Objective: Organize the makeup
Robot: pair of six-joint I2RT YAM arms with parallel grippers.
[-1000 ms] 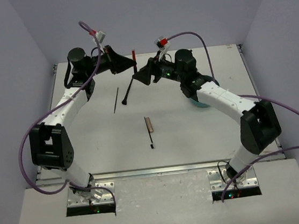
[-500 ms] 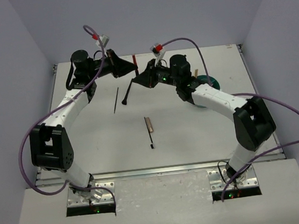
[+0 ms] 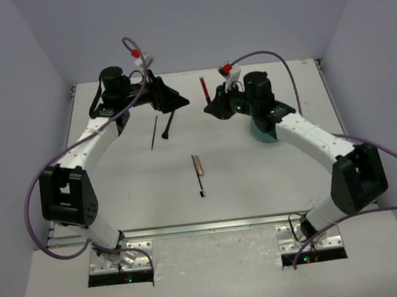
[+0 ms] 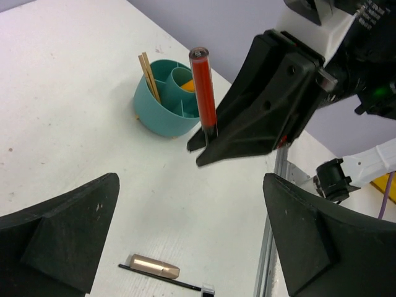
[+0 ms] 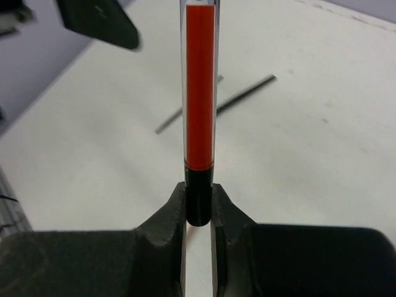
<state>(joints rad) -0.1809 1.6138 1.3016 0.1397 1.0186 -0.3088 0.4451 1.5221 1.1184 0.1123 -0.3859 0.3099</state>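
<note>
A red-black pencil stands upright above the far middle of the table, its black end pinched in my shut right gripper. The right wrist view shows the grip closely, the pencil rising from the right gripper. My left gripper hangs open and empty a short way to the left, facing the pencil. A beige tube lies mid-table beside a thin black brush. Two more black brushes lie near the left gripper.
The teal round divided container stands to the right of the pencil, holding wooden sticks and an orange wedge. From above, the container is mostly hidden under the right arm. Purple cables loop over both arms. Walls close in the table's far and side edges.
The pencil passed from my left gripper to my right. The right gripper shut on it and carried it rightward; the left gripper opened and sank a little.
</note>
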